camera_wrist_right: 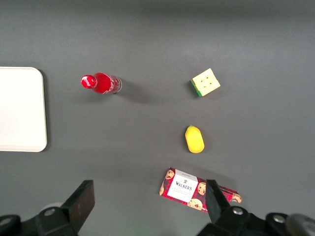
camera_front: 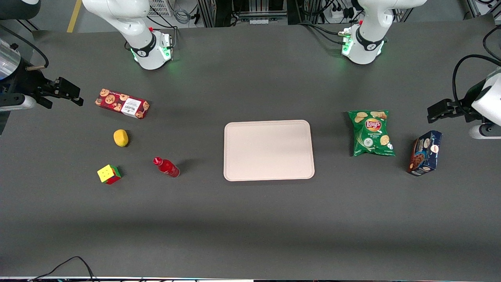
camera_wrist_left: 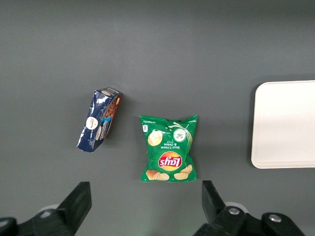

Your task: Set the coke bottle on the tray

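Gripper [camera_front: 72, 95] hangs high at the counter's [camera_front: 250, 219] edge, fingers [camera_wrist_right: 81, 201] spread wide and empty, coke bottle [camera_front: 166, 167] well clear ahead, lying beside the bare tray [camera_front: 268, 150], awaiting pickup.

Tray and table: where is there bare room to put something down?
The tray itself lies bare. Open table runs between it and the coke bottle, and along the whole strip nearest the front camera. It is crowded around the lemon, cube and cookie box, near the open gripper.
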`<state>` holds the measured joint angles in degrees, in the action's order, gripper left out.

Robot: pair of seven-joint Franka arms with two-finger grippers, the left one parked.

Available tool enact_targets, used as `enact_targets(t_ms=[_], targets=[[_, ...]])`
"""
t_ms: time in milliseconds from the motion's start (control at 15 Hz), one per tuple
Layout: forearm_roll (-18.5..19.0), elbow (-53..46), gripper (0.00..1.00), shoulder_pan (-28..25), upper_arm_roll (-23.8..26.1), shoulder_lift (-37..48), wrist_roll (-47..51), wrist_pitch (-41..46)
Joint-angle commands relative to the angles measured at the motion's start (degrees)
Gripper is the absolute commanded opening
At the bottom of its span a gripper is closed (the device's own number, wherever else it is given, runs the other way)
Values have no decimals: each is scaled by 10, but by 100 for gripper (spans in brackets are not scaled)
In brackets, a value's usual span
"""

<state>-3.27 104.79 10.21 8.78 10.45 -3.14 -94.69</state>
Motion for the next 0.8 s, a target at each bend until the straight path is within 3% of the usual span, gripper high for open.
enact_targets(t_ms=[0, 400, 733], targets=[[-7, -20, 100, -2, 0, -15, -7, 4], [-9, -45, 100, -4, 1, -43, -5, 2], [-1, -84, 100, -39, 39, -115, 53, -19]])
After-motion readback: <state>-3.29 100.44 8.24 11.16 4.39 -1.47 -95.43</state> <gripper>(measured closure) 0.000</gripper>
